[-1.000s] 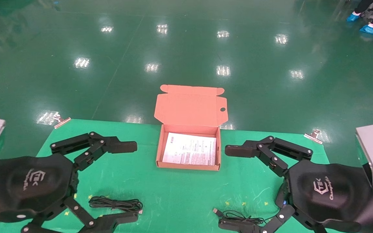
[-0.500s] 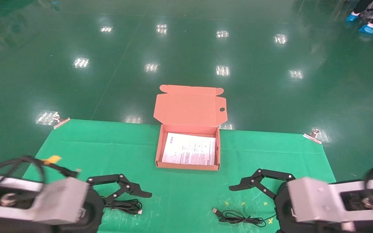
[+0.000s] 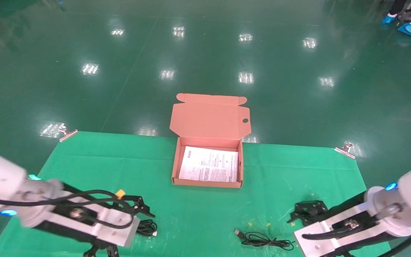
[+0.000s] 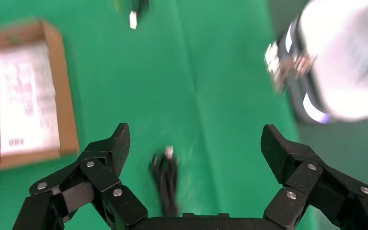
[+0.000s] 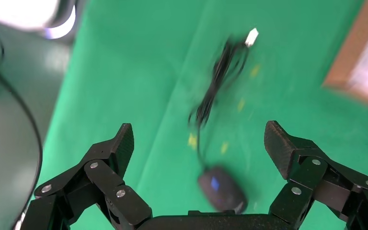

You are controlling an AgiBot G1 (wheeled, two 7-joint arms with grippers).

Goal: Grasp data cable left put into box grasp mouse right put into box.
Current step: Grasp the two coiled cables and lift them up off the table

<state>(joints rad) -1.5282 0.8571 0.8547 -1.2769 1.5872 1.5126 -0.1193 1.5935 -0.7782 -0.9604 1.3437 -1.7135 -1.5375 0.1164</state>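
The data cable [image 3: 148, 227] lies near the cloth's front left, partly hidden by my left gripper [image 3: 140, 210]. In the left wrist view the open left gripper [image 4: 195, 139] hangs above the cable bundle [image 4: 165, 179], which sits nearer one finger. The mouse body is hidden behind my right arm in the head view; only its cord [image 3: 266, 242] shows. In the right wrist view the open right gripper [image 5: 199, 136] hangs above the black mouse [image 5: 222, 190]. The orange-brown box [image 3: 207, 183] stands open at the middle back.
A white printed sheet [image 3: 209, 165] lies in the box. The green cloth [image 3: 120, 160] is held by clips [image 3: 68, 134] at its far corners. Small yellow marks [image 3: 250, 224] dot the front right. Green floor lies beyond the far edge.
Both arms have swung from raised, near the camera, down to the cloth's front. The left gripper now hangs over the cable and the right over the mouse, both still open.
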